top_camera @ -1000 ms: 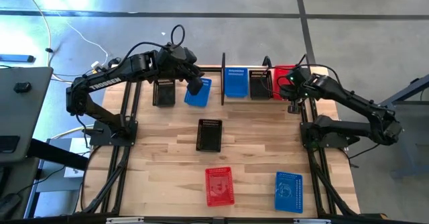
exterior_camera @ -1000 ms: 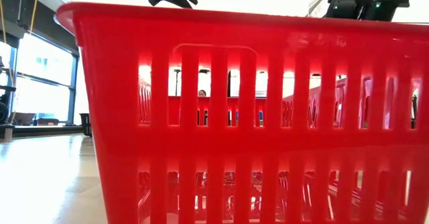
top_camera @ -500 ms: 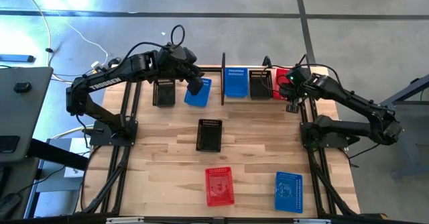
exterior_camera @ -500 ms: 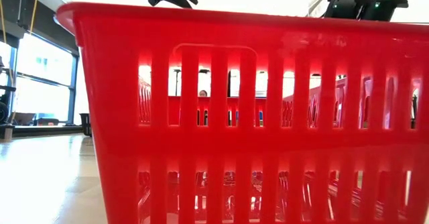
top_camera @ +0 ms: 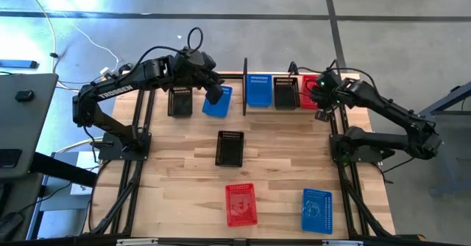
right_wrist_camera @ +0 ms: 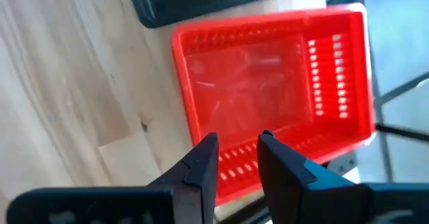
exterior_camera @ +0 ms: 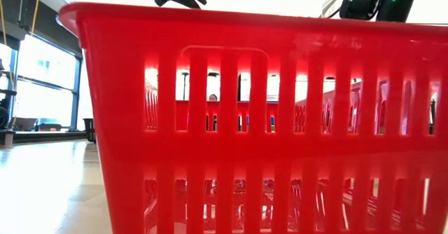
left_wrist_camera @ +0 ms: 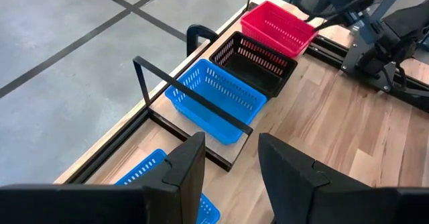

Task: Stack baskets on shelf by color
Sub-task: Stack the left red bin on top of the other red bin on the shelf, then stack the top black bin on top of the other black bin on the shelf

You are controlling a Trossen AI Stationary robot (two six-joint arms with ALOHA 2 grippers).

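The shelf (top_camera: pixel 245 96) stands at the table's far edge and carries a blue basket (top_camera: pixel 257 90), a black basket (top_camera: pixel 285 93) and a red basket (top_camera: pixel 309 84) side by side. My right gripper (top_camera: pixel 321 97) (right_wrist_camera: pixel 238 158) is open just above the red basket (right_wrist_camera: pixel 268 83). Its fingers stand over the basket's right long wall. My left gripper (top_camera: pixel 213 93) (left_wrist_camera: pixel 231 163) is open above a loose blue basket (top_camera: pixel 218 102) (left_wrist_camera: pixel 144 174) that sits on the table left of the shelf (left_wrist_camera: pixel 194 100).
Loose baskets rest on the table: black (top_camera: pixel 180 101) at the far left, black (top_camera: pixel 229 147) in the middle, red (top_camera: pixel 241 203) and blue (top_camera: pixel 317 209) near the near edge. The red one (exterior_camera: pixel 245 122) fills the low view. Bare wood lies between them.
My right gripper has moved a little toward the far edge and slightly up, over the red basket on the shelf. The left arm and the baskets have kept still.
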